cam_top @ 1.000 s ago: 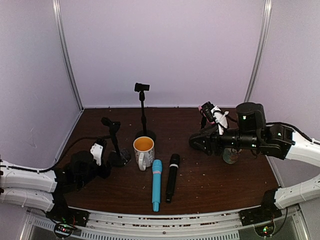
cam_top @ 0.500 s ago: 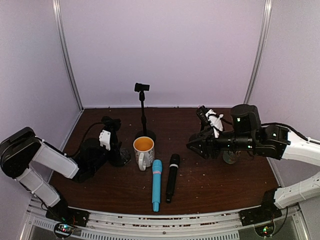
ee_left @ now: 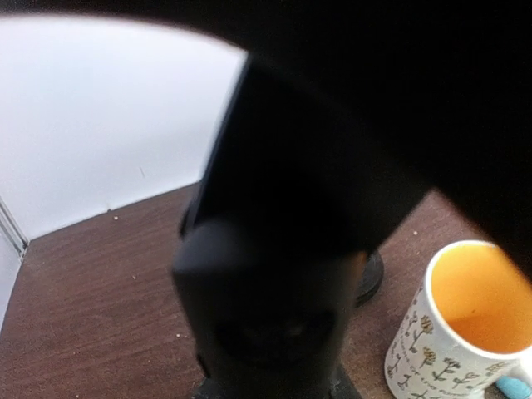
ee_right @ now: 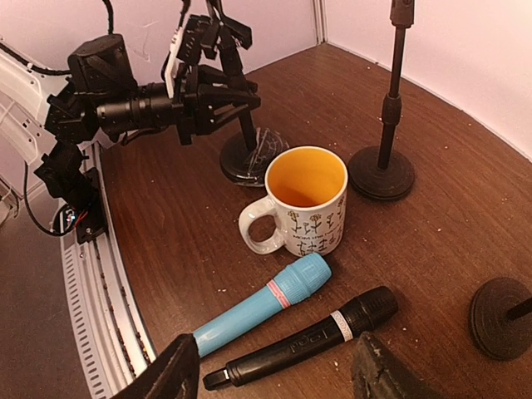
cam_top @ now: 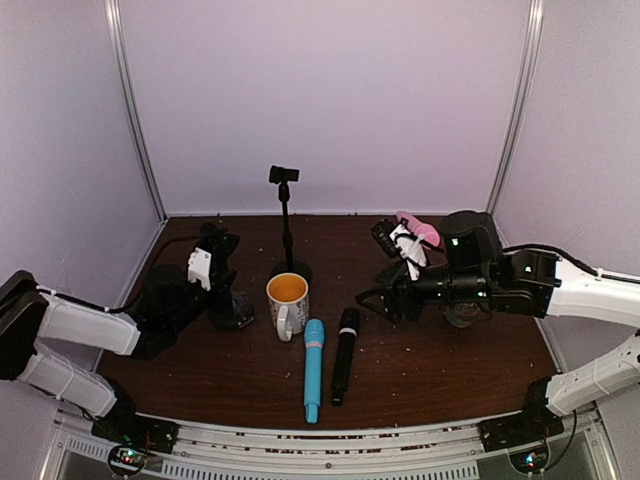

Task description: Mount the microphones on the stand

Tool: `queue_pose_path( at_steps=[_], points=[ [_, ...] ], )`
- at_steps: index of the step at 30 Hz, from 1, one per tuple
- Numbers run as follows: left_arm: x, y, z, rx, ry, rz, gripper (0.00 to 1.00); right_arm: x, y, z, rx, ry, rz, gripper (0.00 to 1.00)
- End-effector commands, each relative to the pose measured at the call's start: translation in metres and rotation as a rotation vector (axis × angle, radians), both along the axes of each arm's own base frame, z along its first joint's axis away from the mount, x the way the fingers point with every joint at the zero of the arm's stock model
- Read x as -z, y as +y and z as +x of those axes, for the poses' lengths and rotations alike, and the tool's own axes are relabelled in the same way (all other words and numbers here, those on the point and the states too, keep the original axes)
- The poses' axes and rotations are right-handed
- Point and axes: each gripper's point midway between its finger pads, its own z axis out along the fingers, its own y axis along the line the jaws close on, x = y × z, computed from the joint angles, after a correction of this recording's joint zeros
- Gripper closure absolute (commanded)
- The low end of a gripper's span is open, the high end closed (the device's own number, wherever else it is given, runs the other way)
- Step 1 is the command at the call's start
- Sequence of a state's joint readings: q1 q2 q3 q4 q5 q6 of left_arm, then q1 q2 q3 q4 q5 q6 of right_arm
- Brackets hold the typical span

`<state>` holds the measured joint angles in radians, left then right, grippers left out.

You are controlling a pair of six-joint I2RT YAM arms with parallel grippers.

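A light blue microphone [cam_top: 313, 368] and a black microphone [cam_top: 343, 355] lie side by side on the table, heads toward the mug. Both show in the right wrist view, the blue microphone [ee_right: 266, 303] and the black microphone [ee_right: 312, 339]. A pink microphone [cam_top: 420, 230] shows behind my right wrist, partly hidden. My right gripper [cam_top: 378, 295] is open and empty, hovering just right of the black microphone's head; in its own view the right gripper [ee_right: 278, 370] has its fingers spread above both microphones. My left gripper [cam_top: 225, 258] is at the short black stand [cam_top: 232, 300]; its fingers [ee_right: 224, 83] are around the post.
A white flowered mug [cam_top: 288, 300] with an orange inside stands between the stands. A tall stand [cam_top: 286, 215] with a clip rises behind it. A round stand base [cam_top: 460, 315] sits under my right arm. The left wrist view is filled by the blurred short stand [ee_left: 274, 274].
My left arm has risen and brought its gripper up to the short stand. My right gripper has moved left and lower toward the black microphone.
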<state>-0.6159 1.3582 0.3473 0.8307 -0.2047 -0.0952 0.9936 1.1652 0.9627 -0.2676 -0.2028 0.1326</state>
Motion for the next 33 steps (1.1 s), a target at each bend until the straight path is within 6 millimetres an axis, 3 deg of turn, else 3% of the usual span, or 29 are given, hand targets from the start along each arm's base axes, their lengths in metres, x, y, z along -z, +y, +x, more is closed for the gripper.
queue_pose_path(
  at_steps=[1,6,13,17,20,28,33],
  points=[
    [-0.063,-0.003,-0.015,0.069,-0.111,-0.076,0.97,-0.022,0.01,-0.004,-0.027,-0.021,0.072,0.37],
    [-0.101,-0.028,-0.05,0.221,-0.099,-0.105,1.0,-0.032,0.008,-0.008,-0.023,-0.02,0.102,0.37],
    [-0.143,-0.093,-0.105,0.475,-0.106,-0.073,1.0,-0.044,-0.017,-0.013,0.012,-0.059,0.081,0.37],
    [-0.161,-0.137,-0.131,0.622,-0.1,-0.13,1.0,-0.049,-0.042,-0.011,0.095,-0.074,0.031,0.37],
    [-0.162,-0.173,-0.143,0.713,-0.1,-0.146,1.0,-0.038,-0.075,0.001,0.252,-0.067,-0.042,0.36],
    [-0.146,-0.263,-0.157,0.899,-0.138,-0.149,1.0,-0.002,-0.154,-0.001,0.52,-0.036,-0.111,0.35],
    [-0.121,-0.301,-0.153,0.967,-0.136,-0.139,1.0,0.022,-0.169,-0.004,0.558,-0.01,-0.185,0.35]
  ],
)
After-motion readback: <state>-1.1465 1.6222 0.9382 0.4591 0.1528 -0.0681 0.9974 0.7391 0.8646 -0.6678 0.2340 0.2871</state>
